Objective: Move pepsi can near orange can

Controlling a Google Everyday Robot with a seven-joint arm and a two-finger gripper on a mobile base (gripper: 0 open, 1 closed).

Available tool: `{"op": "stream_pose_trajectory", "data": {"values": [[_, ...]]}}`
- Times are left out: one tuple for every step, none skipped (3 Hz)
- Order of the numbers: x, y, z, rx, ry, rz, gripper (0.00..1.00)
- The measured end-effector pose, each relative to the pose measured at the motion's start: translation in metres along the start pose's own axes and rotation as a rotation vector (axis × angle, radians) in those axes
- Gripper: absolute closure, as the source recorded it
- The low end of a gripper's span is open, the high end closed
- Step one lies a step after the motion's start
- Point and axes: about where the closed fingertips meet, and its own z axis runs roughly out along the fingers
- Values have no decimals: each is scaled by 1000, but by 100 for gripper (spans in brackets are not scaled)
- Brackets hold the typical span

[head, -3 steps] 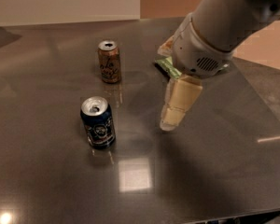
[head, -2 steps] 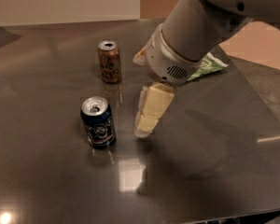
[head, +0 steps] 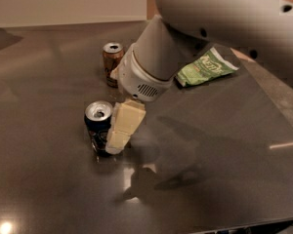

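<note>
The pepsi can (head: 96,126), dark navy with a silver top, stands upright left of the table's middle. The orange can (head: 112,63), brownish-orange with a silver top, stands upright farther back, a little to the right of the pepsi can and well apart from it. My gripper (head: 115,141) reaches down from the upper right on the big white arm. It is right against the pepsi can's right side and covers part of it. The can stands on the table.
A green snack bag (head: 207,66) lies flat at the back right of the dark glossy table (head: 219,145). The arm's white body fills the upper right of the view. The table's front edge runs along the bottom right.
My gripper has swung left and down, from the table's middle to the pepsi can's right side. Both cans stand where they were. The green bag has come fully into view.
</note>
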Motion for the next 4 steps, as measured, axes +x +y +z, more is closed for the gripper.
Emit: {"op": "stream_pose_trajectory", "data": {"values": [[-9, 7, 13, -9, -19, 4, 0], [-14, 12, 19, -24, -35, 12, 19], [-16, 15, 21, -32, -43, 16, 41], [-15, 10, 16, -38, -51, 30, 65]]}}
